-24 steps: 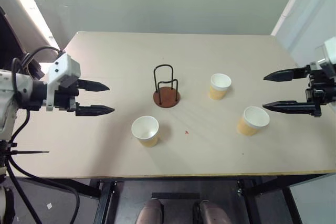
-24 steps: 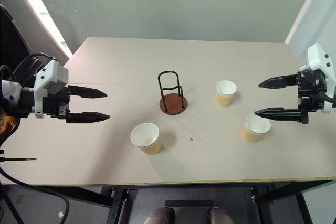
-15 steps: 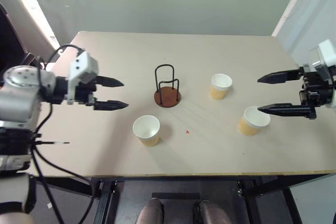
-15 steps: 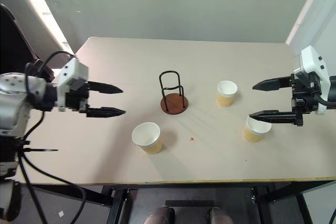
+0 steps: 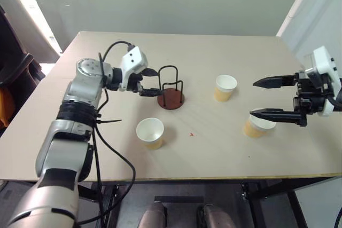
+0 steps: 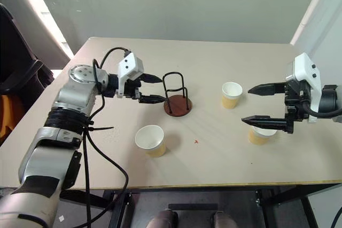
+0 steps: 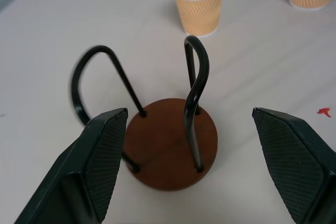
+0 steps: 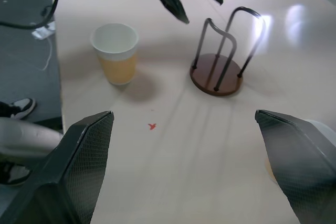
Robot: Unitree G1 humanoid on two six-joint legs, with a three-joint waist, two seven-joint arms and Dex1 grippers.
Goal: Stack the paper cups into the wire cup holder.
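The wire cup holder point(image 5: 170, 99), black loops on a round reddish-brown base, stands mid-table. My left gripper point(image 5: 158, 82) is open just to its left, fingers pointing at the loops; in the left wrist view the holder point(image 7: 170, 150) lies straight ahead between the open fingers. Three tan paper cups stand upright: one near the front point(image 5: 149, 133), one right of the holder point(image 5: 225, 87), one further right point(image 5: 258, 125). My right gripper point(image 5: 252, 98) is open and holds nothing, its lower finger passing over that rightmost cup's rim.
The light table point(image 5: 107, 148) has its front edge close to the near cup and its right edge under my right arm. A small red mark point(image 5: 190, 134) lies on the top. Black cables hang off my left arm by the table's left side.
My left arm has swung in from the table's left side to the holder, staying open. My right gripper has drifted a little leftward over the rightmost cup. Cups and holder have not moved.
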